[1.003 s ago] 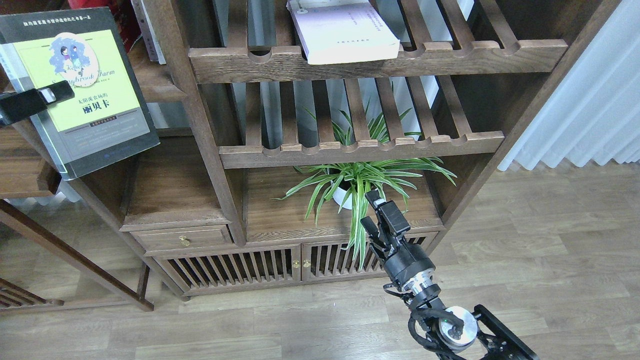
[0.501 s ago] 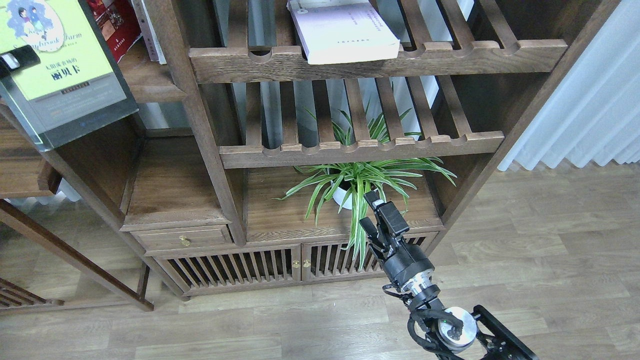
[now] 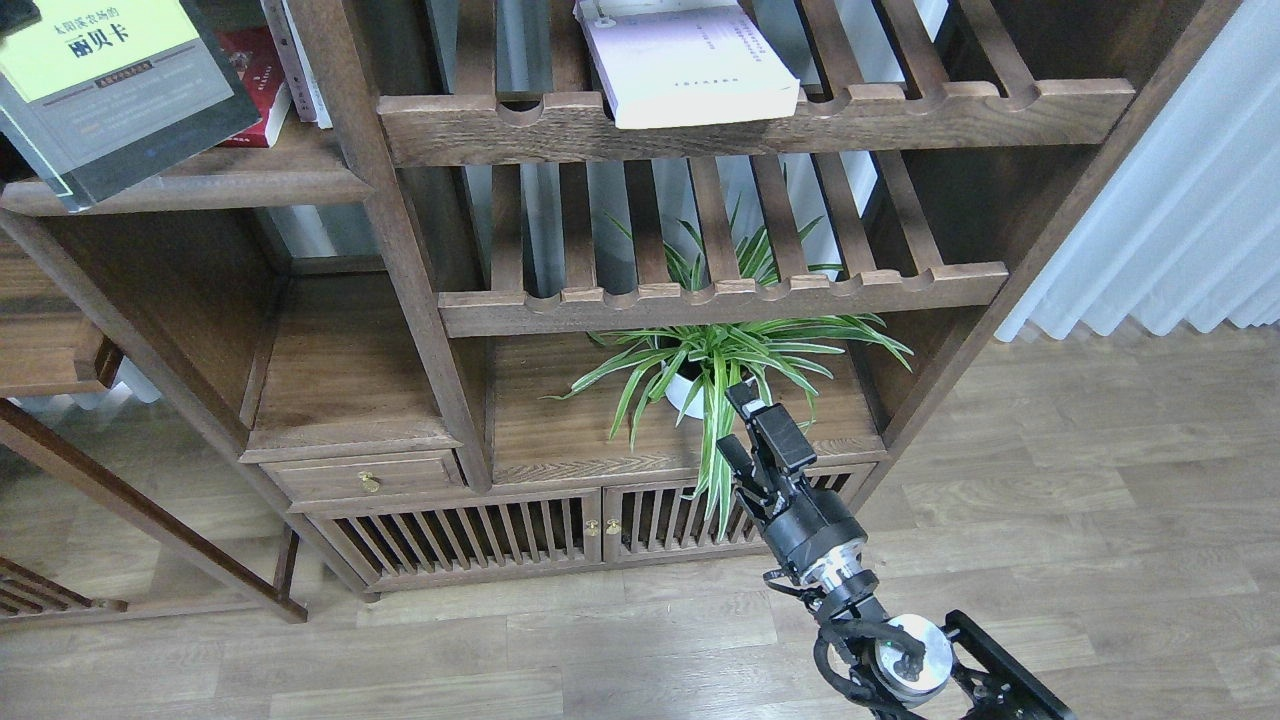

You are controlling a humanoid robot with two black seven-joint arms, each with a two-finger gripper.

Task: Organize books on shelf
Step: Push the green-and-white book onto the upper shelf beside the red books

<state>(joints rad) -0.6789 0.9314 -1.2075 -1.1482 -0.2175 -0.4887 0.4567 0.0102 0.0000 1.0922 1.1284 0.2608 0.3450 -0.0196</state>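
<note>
Black book [image 3: 120, 95] w/ yellow-green panel reading "丽贝卡" hangs tilted over solid shelf [image 3: 200, 185] top left, its holder out of frame, red book [image 3: 250, 90] behind; right gripper [image 3: 745, 430] low by plant [image 3: 720, 360], fingers apart, empty.

The right gripper [image 3: 745, 430] has two matte black, blocky fingers, one showing a small white patch near its tip. Behind them sits a black cylindrical wrist, then a polished silver ring, looped black cables, and a round silver joint cap

Bright, even daylight; sharp pic.
</note>
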